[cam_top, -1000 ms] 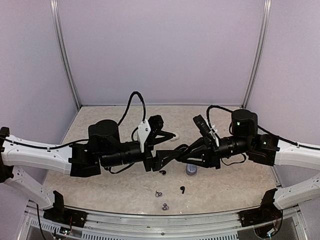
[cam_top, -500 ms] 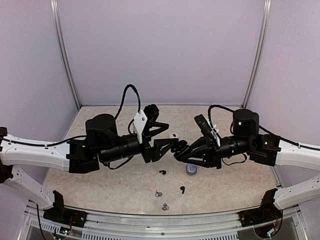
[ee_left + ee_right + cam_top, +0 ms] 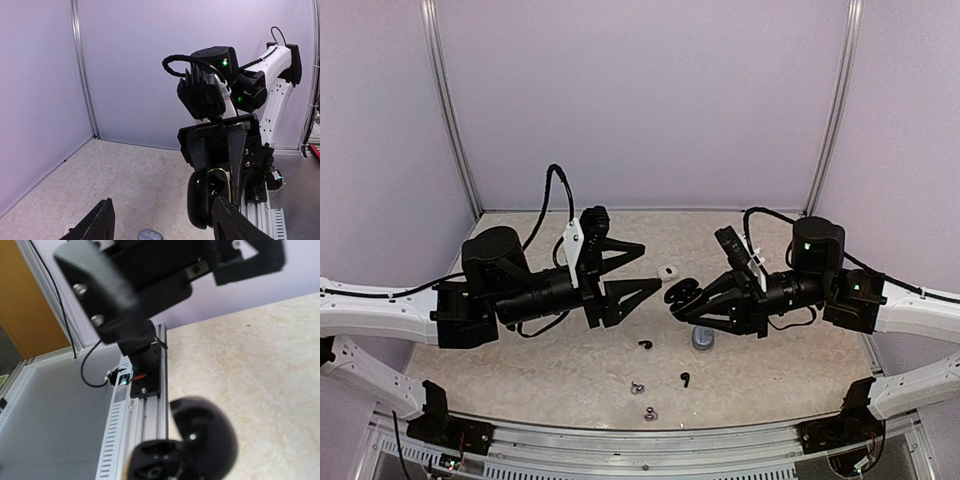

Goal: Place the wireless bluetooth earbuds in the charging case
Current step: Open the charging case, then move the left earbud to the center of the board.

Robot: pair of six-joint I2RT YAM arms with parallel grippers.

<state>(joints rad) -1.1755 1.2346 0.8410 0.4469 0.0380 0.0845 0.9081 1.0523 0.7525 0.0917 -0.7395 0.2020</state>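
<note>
My right pincer (image 3: 676, 300) is clamped on the black charging case (image 3: 685, 290), raised off the desk (image 3: 520, 370). My left pincer (image 3: 653, 266) stands apart, empty, facing it. The nearest black earbud (image 3: 646, 345) lies on the desk below both, toward the near edge. Only the left is free to fetch it.

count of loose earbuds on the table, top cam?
4 visible. Black earbud mid-table; second black earbud right of it, nearer the front; silvery earbud left of that; second silvery earbud nearest the front rail. Small white item farther back: can't tell. More may hide under arms.
</note>
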